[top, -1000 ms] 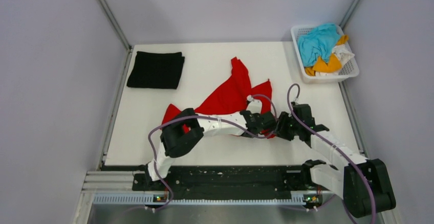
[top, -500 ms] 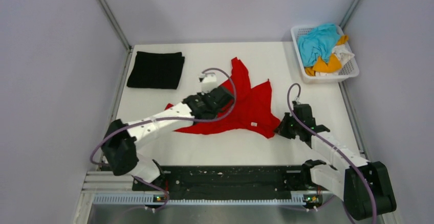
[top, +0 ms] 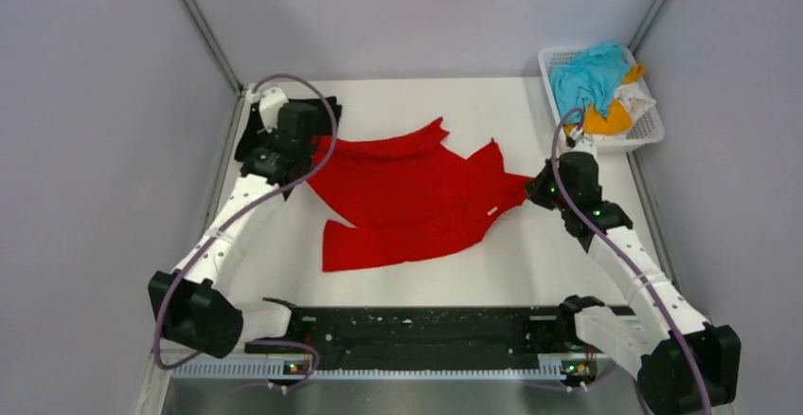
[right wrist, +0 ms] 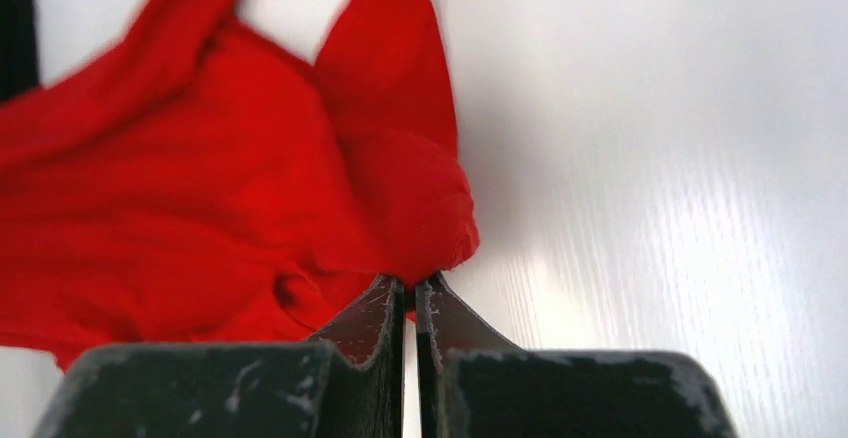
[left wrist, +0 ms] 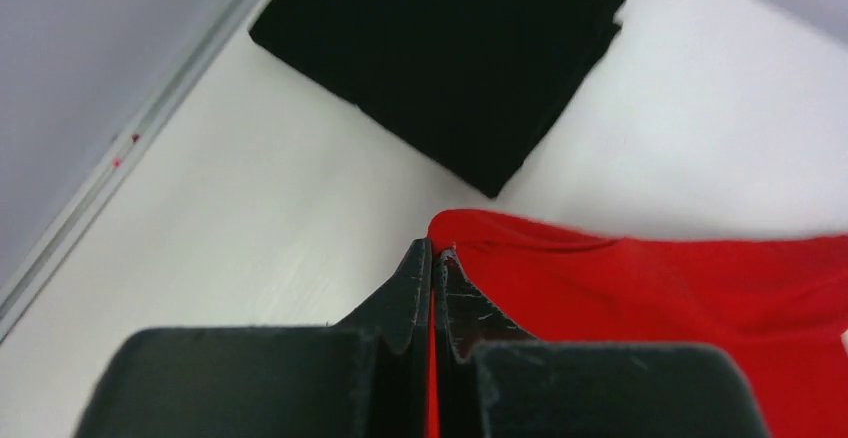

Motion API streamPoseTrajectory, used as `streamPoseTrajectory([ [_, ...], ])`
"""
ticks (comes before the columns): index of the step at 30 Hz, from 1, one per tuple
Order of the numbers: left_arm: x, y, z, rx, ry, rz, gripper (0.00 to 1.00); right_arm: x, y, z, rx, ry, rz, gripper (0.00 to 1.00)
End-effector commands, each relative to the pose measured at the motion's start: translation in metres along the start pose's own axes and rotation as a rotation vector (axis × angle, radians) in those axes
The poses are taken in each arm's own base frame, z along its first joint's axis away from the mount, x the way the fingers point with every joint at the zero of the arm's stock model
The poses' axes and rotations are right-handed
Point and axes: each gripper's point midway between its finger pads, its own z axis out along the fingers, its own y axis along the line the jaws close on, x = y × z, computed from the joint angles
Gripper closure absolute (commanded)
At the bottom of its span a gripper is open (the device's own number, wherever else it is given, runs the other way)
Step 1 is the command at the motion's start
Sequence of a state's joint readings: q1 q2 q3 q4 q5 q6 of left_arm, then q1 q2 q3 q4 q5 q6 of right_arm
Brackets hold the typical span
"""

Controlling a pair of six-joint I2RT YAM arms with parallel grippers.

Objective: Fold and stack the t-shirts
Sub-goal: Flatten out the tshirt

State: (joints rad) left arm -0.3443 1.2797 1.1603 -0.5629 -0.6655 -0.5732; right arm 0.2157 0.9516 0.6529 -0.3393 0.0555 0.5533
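Left hand [left wrist: 432, 258], right hand [right wrist: 410, 288] moved apart, pinching one red shirt [top: 407, 197].

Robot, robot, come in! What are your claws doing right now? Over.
Left claw shut on red t-shirt, left edge. Right claw shut on its right edge. Shirt spread between them, not folded yet. Folded black shirt beside left claw.

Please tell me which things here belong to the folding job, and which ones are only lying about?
Belongs to the job: red t-shirt, gripped by the left claw and the right claw; folded black t-shirt; clothes in the basket.
Only there: white table; grey walls.
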Motion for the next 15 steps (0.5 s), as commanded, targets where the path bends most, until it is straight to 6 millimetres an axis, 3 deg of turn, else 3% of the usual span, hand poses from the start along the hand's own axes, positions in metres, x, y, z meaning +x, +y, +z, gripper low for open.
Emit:
streamPoseTrajectory([
  [1, -0.109, 0.011, -0.027, 0.055, -0.236, -0.111, 1.0, -0.091, 0.02, -0.03, 0.032, -0.241, -0.028, 1.0],
  [5, -0.167, 0.033, -0.059, 0.05, -0.386, -0.162, 1.0, -0.148, 0.031, -0.072, 0.057, -0.394, -0.043, 1.0],
  [9, -0.218, 0.06, -0.104, 0.029, -0.533, -0.222, 1.0, -0.206, 0.041, -0.134, 0.075, -0.584, -0.038, 1.0],
  [12, -0.239, 0.075, -0.135, 0.038, -0.62, -0.249, 1.0, -0.237, 0.043, -0.181, 0.092, -0.707, -0.038, 1.0],
  [15, -0.249, 0.083, -0.165, 0.097, -0.677, -0.27, 1.0, -0.254, 0.051, -0.22, 0.05, -0.785, -0.038, 1.0],
])
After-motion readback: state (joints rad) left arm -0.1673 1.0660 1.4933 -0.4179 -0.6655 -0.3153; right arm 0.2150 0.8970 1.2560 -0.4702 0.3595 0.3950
